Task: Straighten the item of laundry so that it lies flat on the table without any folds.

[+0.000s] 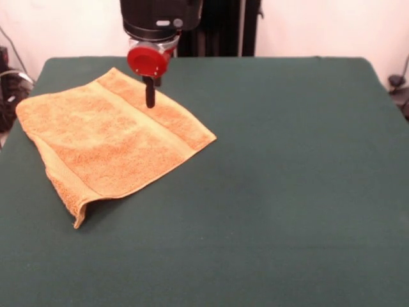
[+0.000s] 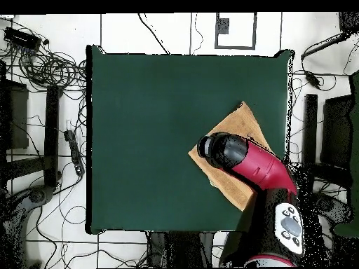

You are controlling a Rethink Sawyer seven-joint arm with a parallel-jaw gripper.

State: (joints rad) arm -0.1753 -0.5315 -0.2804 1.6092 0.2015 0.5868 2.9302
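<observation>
The orange-tan towel [image 1: 108, 144] lies on the left part of the dark green table [image 1: 287, 192], turned diagonally. It looks spread out in a single layer, with a band stripe running across it and its near left corner [image 1: 78, 214] curled up off the cloth. My gripper [image 1: 149, 99] hangs below a red disc and points straight down over the towel's far edge, well above its surface. In the overhead view the towel [image 2: 237, 125] shows at the table's [image 2: 154, 140] right side, half covered by my red and black arm [image 2: 252, 164], which hides the gripper.
Cables and black stands [image 2: 52, 126] lie on the floor beside the table. The robot's black pedestal [image 1: 217, 25] stands behind the table's far edge.
</observation>
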